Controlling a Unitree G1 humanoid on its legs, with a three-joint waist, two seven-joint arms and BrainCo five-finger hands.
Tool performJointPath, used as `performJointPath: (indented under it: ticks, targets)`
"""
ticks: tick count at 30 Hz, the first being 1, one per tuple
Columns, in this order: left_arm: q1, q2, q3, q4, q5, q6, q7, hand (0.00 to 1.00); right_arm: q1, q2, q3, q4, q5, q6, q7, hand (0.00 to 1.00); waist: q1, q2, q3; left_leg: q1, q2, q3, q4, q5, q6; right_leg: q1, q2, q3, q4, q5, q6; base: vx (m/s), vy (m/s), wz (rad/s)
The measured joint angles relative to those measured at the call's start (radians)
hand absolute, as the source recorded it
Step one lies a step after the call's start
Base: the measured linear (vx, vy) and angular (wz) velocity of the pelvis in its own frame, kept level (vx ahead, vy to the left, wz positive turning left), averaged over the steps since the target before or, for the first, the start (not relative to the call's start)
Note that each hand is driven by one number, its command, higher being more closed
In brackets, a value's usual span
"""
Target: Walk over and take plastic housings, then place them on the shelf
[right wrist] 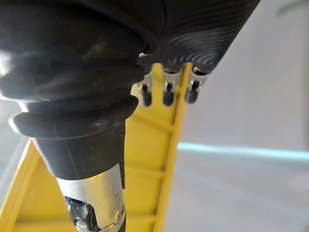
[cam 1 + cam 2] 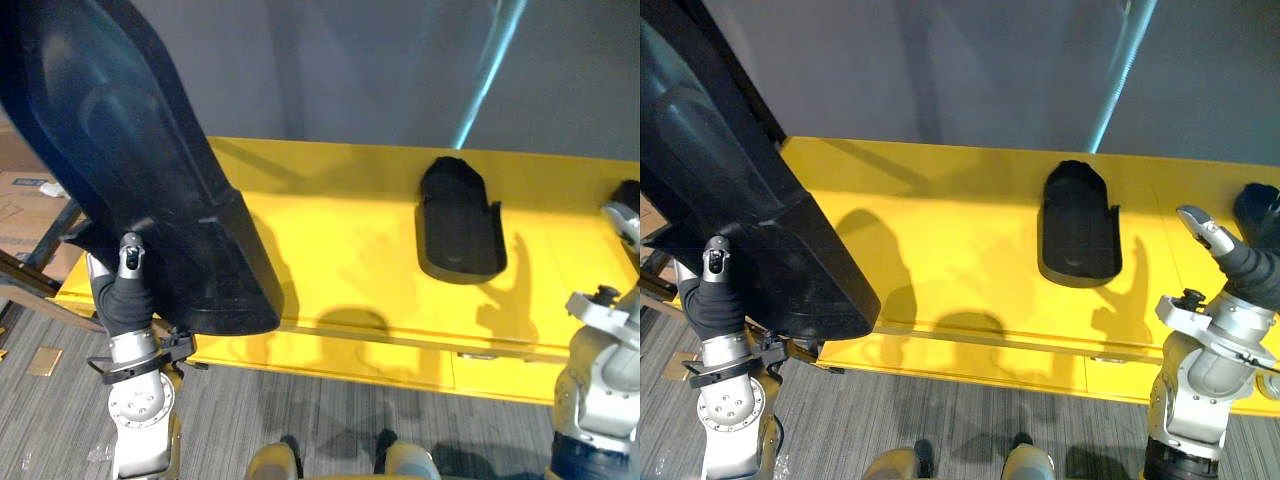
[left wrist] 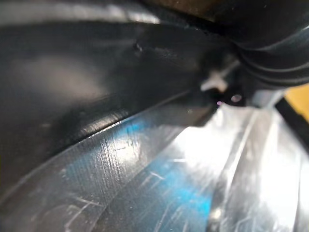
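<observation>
- A large black plastic housing (image 2: 150, 200) stands over the left end of the yellow shelf (image 2: 340, 250), held by the left hand (image 2: 125, 290). Its fingers grip the housing.
- Another housing (image 2: 460, 225) lies flat mid-shelf.
- The right hand (image 2: 1240, 262) hovers by the shelf's right end with fingers (image 1: 167, 94) relaxed and unclenched.

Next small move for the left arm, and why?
Probably ease the large black housing forward and down onto the bare yellow shelf. It hangs tilted at the left hand, above the shelf's front-left edge, and the placed housing lies well to its right.
</observation>
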Motion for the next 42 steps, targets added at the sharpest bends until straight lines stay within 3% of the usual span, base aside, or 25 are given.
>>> performJointPath:
  ticks: [3, 7, 9, 10, 12, 14, 18, 20, 24, 27, 33, 36, 42]
  targets:
    - [-0.014, 0.055, 0.003, 0.004, 0.023, 0.102, -0.046, 1.00, 0.052, 0.044, 0.022, -0.013, 0.017, 0.003, 0.028, 0.00, -0.036, 0.012, 0.004, 0.007, -0.004, 0.033, -0.012, -0.002, 0.004, -0.013, 0.000, 0.036, -0.003, 0.012, 0.014, -0.02, 0.032, -0.27]
    - [-0.115, 0.077, -0.004, 0.110, -0.030, 0.198, -0.079, 1.00, 0.096, 0.066, 0.045, -0.013, 0.045, 0.010, 0.064, 0.00, -0.053, 0.030, 0.013, 0.021, -0.012, 0.074, -0.041, 0.015, 0.011, -0.040, -0.002, 0.069, 0.005, 0.026, 0.015, 0.05, 0.017, -0.25]
    - [-0.199, 0.086, -0.003, 0.222, -0.061, 0.271, -0.073, 1.00, 0.105, 0.068, 0.047, -0.013, 0.044, 0.022, 0.089, 0.00, -0.067, 0.043, 0.021, 0.040, -0.018, 0.085, -0.072, 0.025, 0.007, -0.051, -0.001, 0.087, 0.009, 0.026, 0.015, 0.06, -0.001, -0.19]
    - [-0.220, 0.097, -0.004, 0.260, -0.064, 0.287, -0.073, 1.00, 0.103, 0.067, 0.047, -0.013, 0.044, 0.029, 0.095, 0.00, -0.072, 0.047, 0.023, 0.044, -0.019, 0.092, -0.079, 0.027, 0.006, -0.054, -0.001, 0.092, 0.011, 0.026, 0.015, 0.04, -0.006, -0.28]
    - [-0.313, 0.155, -0.005, 0.438, -0.108, 0.356, -0.059, 1.00, 0.104, 0.055, 0.049, -0.012, 0.049, 0.043, 0.133, 0.00, -0.097, 0.063, 0.032, 0.059, -0.024, 0.111, -0.106, 0.037, 0.003, -0.068, 0.001, 0.111, 0.019, 0.024, 0.013, 0.03, -0.005, -0.23]
    - [-0.390, 0.190, -0.006, 0.579, -0.145, 0.395, -0.037, 1.00, 0.104, 0.028, 0.057, -0.011, 0.050, 0.047, 0.155, 0.00, -0.116, 0.070, 0.041, 0.074, -0.028, 0.133, -0.129, 0.046, 0.003, -0.076, 0.002, 0.129, 0.023, 0.024, 0.013, 0.02, 0.001, -0.26]
    - [-0.493, 0.226, -0.015, 0.735, -0.261, 0.415, -0.030, 1.00, 0.108, -0.021, 0.082, -0.011, 0.050, 0.047, 0.178, 0.00, -0.160, 0.075, 0.055, 0.090, -0.038, 0.157, -0.146, 0.050, 0.003, -0.093, 0.003, 0.162, 0.034, 0.024, 0.014, 0.00, 0.016, -0.25]
    - [-0.538, 0.237, -0.032, 0.785, -0.269, 0.422, -0.033, 1.00, 0.127, -0.023, 0.091, -0.011, 0.049, 0.048, 0.209, 0.00, -0.170, 0.081, 0.059, 0.092, -0.042, 0.165, -0.154, 0.052, 0.006, -0.104, 0.004, 0.176, 0.039, 0.024, 0.014, -0.01, 0.015, -0.17]
    - [-0.621, 0.337, -0.116, 0.936, -0.285, 0.466, -0.063, 1.00, 0.157, -0.064, 0.128, -0.011, 0.064, 0.077, 0.286, 0.00, -0.204, 0.104, 0.082, 0.107, -0.051, 0.191, -0.175, 0.061, 0.009, -0.114, 0.005, 0.203, 0.041, 0.029, 0.021, -0.02, 0.013, -0.17]
    - [-0.673, 0.389, -0.120, 1.007, -0.277, 0.497, -0.099, 1.00, 0.168, -0.084, 0.131, -0.010, 0.084, 0.076, 0.304, 0.00, -0.221, 0.118, 0.089, 0.107, -0.053, 0.193, -0.176, 0.063, 0.013, -0.119, 0.006, 0.210, 0.045, 0.030, 0.023, -0.02, 0.003, -0.06]
    - [-0.723, 0.464, -0.137, 1.037, -0.212, 0.560, -0.189, 1.00, 0.165, -0.094, 0.135, -0.010, 0.139, 0.077, 0.357, 0.00, -0.232, 0.129, 0.106, 0.112, -0.058, 0.195, -0.177, 0.068, 0.018, -0.119, 0.006, 0.221, 0.047, 0.033, 0.027, -0.01, 0.000, -0.02]
    - [-0.734, 0.464, -0.159, 1.055, -0.171, 0.599, -0.206, 1.00, 0.164, -0.099, 0.171, -0.010, 0.159, 0.095, 0.369, 0.00, -0.236, 0.137, 0.119, 0.109, -0.063, 0.195, -0.179, 0.072, 0.024, -0.121, 0.005, 0.224, 0.042, 0.035, 0.031, -0.02, 0.000, -0.01]
    - [-0.740, 0.474, -0.159, 1.095, -0.120, 0.628, -0.236, 1.00, 0.166, -0.099, 0.218, -0.010, 0.158, 0.112, 0.369, 0.00, -0.236, 0.137, 0.119, 0.106, -0.072, 0.194, -0.188, 0.076, 0.031, -0.118, 0.001, 0.226, 0.020, 0.053, 0.041, 0.00, 0.000, 0.00]
